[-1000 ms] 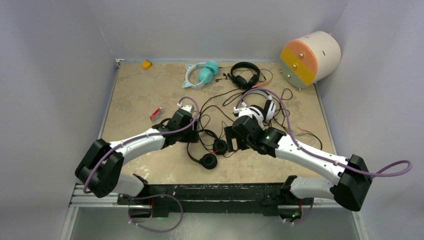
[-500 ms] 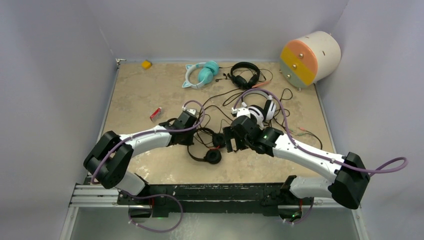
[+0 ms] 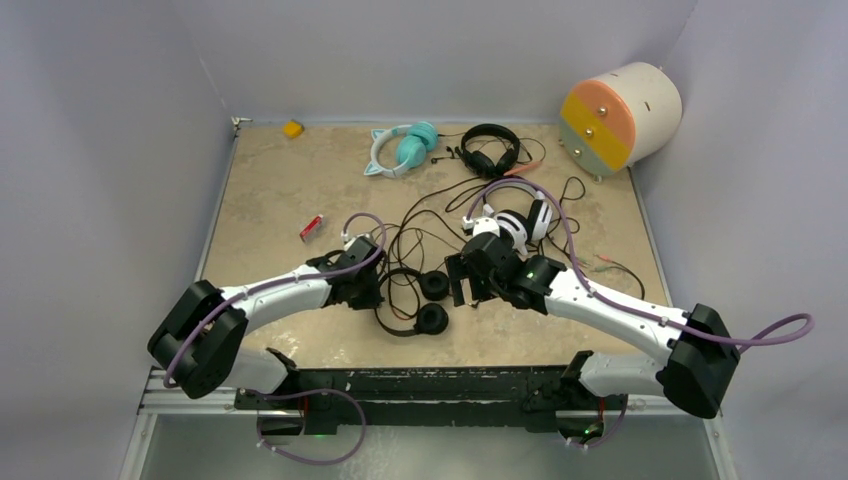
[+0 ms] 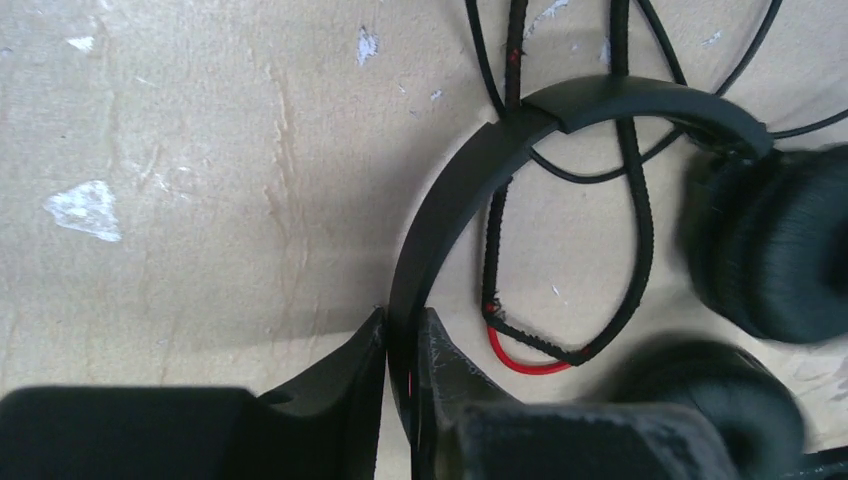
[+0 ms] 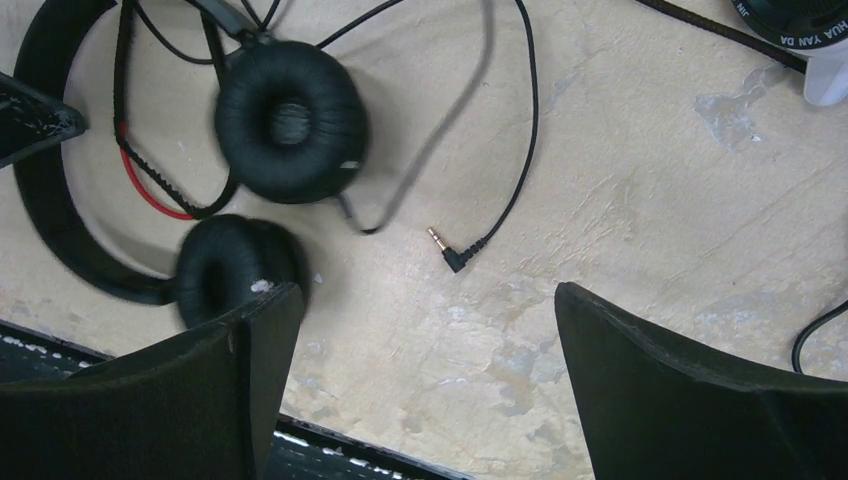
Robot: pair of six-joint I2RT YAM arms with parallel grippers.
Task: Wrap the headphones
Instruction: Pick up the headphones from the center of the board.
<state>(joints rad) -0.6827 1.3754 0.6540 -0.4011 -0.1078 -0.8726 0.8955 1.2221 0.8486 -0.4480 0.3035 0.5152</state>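
The black headphones with red accents (image 3: 431, 319) lie mid-table, thin black cable tangled around them. My left gripper (image 3: 378, 292) is shut on their headband (image 4: 450, 190), which passes between the fingertips; my left gripper (image 4: 402, 335) shows this close up, with both ear cups (image 4: 770, 250) to its right. My right gripper (image 3: 462, 287) hovers open just right of the ear cups, and in the right wrist view my right gripper (image 5: 425, 300) holds nothing. A cable's jack plug (image 5: 452, 255) lies on the table just beyond it. The white-and-black headphones (image 3: 525, 222) sit behind the right wrist. Teal cat-ear headphones (image 3: 405, 148) and all-black headphones (image 3: 490, 148) lie at the back.
A cream drum with orange and yellow drawers (image 3: 620, 115) lies on its side at the back right. A small yellow block (image 3: 292, 128) sits back left, and a small red item (image 3: 311, 228) left of the left wrist. Loose cables (image 3: 610, 265) trail right.
My left gripper has shut on the headband and drawn back toward the near left, shifting the headphones slightly. My right gripper has stayed open, almost still.
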